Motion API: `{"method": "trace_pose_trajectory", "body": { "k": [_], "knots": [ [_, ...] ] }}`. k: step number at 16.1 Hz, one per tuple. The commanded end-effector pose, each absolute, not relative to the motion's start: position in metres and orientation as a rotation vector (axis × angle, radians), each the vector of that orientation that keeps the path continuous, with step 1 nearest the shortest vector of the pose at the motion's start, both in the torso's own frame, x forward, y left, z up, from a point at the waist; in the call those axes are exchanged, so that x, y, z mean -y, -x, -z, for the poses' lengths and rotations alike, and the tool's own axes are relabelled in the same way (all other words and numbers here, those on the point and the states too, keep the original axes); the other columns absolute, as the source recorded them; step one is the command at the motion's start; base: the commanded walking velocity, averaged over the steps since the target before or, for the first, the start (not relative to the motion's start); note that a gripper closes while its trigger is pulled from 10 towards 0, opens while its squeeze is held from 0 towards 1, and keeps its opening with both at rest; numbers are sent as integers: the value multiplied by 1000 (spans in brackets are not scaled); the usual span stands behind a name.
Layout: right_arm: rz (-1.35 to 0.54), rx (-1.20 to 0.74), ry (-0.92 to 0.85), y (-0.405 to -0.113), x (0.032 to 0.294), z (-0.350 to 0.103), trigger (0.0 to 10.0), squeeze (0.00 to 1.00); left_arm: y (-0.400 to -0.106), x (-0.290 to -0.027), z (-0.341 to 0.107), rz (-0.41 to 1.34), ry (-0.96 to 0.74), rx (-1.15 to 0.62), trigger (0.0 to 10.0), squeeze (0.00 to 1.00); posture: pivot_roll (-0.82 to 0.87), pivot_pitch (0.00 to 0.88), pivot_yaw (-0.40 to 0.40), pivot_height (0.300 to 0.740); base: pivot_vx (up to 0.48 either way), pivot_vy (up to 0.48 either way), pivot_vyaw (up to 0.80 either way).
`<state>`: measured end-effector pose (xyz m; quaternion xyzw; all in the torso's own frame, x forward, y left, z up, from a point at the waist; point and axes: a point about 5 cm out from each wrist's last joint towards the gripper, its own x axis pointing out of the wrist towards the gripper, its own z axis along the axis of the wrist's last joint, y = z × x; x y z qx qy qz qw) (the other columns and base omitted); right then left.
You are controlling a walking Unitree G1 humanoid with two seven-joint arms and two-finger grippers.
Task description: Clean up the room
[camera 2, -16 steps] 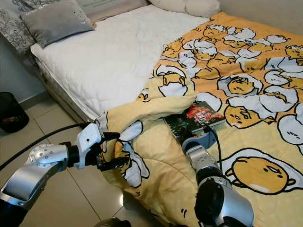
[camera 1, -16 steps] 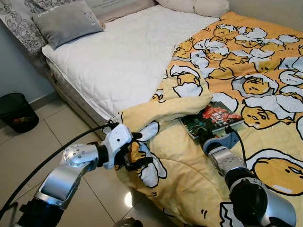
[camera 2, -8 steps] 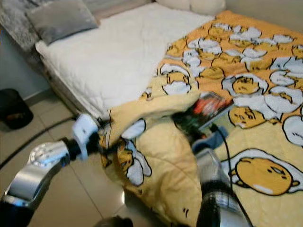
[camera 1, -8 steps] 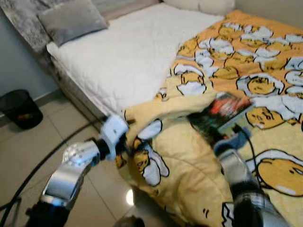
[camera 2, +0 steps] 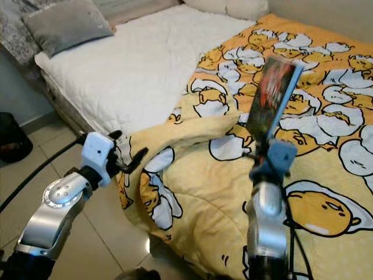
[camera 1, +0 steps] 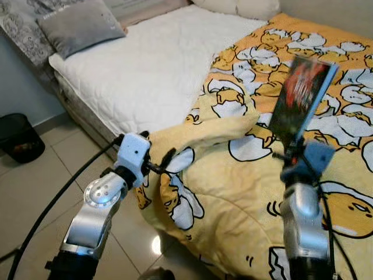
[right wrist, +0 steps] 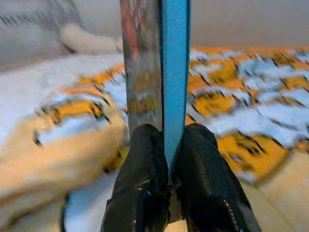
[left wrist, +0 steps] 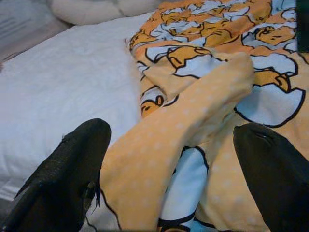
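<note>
bedroom floor tiles run along the near side of the bed (camera 1: 145, 76), which serves as the landmark for everything else. on the bed's bare white mattress, at the far corner from the robot, lies a grey pillow (camera 1: 78, 26); pale pillows (camera 1: 239, 7) sit at its head. over the bed's other half spreads the yellow egg-print blanket (camera 1: 233, 192), with a folded corner drooping off the bed's near edge toward the floor. off the bed's left side, on the floor, stands a black bin (camera 1: 20, 137).

left gripper (camera 1: 160, 166) hovers at that drooping fold, jaws spread wide, the cloth lying between them but not pinched. right gripper (camera 1: 297, 153) is raised above the blanket, jaws closed on the lower edge of the book (camera 1: 303, 96), which stands upright and tilted in the air over the bed.

the step in hand looks like carrying the book off the bed. the grip is only on one thin edge, so a slow, level move would likely keep it from swinging or slipping. the bunched blanket below and the left arm's cable (camera 1: 52, 204) beside the bed could snag a careless turn.
</note>
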<state>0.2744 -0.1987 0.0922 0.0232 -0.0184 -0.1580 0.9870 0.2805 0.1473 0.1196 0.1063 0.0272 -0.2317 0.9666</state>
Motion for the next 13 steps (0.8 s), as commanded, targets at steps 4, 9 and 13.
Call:
{"method": "trace_pose_trajectory", "body": {
  "k": [4,9,13],
  "knots": [
    [391,56,150,-269,203,-102,10000,0,-282,-155,-112,404,-230,-77,10000,35,-96,0,75,740,0,0,0],
    [445,-3,17,-269,200,-97,10000,0,-286,-156,-112,389,-247,-74,10000,39,-79,0,64,740,0,272,-565],
    [445,-26,-38,-272,197,-97,10000,0,-286,-160,-112,385,-259,-81,10000,43,-89,0,76,740,0,273,-800]
  ]
}}
